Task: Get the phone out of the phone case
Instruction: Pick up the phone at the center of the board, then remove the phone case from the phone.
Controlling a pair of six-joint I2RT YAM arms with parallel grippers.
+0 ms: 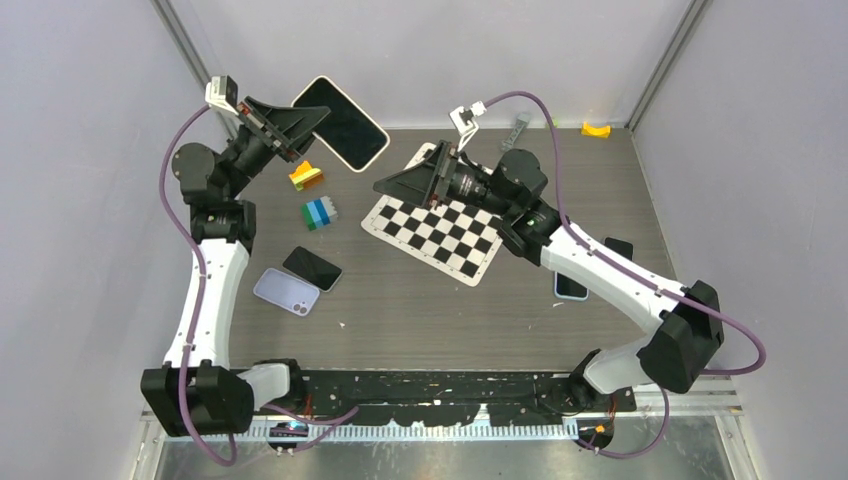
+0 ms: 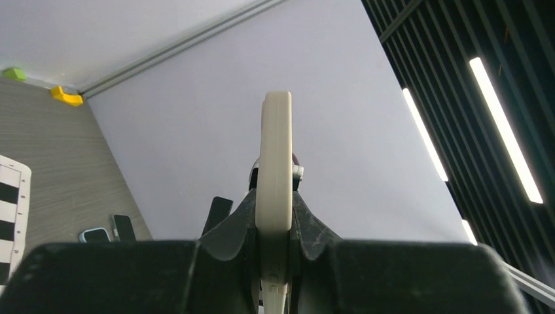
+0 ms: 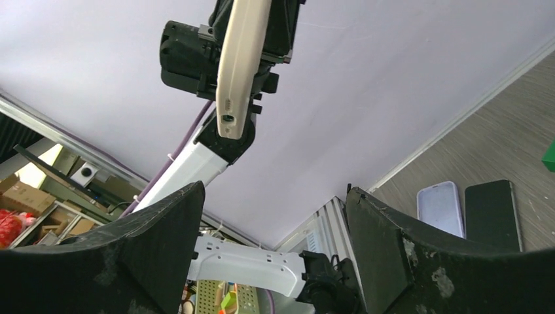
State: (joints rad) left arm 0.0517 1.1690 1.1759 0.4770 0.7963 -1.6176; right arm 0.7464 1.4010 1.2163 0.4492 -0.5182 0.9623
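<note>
The phone (image 1: 342, 122), black screen up, sits inside a cream phone case (image 2: 277, 144) and hangs in the air over the table's back left. My left gripper (image 1: 305, 125) is shut on one end of it; in the left wrist view the case stands edge-on between the fingers (image 2: 239, 219). My right gripper (image 1: 390, 186) is open and empty, pointing left, a short way right of and below the phone. In the right wrist view the cased phone (image 3: 239, 65) shows edge-on above the gap of the right gripper (image 3: 275, 196), apart from both fingers.
On the table lie a lilac case (image 1: 287, 291) and a black phone (image 1: 312, 268) at front left. Coloured blocks (image 1: 320, 213) and a checkerboard (image 1: 440, 228) lie mid-table. Two more phones (image 1: 570, 285) lie under the right arm. A yellow piece (image 1: 596, 128) sits at the back right.
</note>
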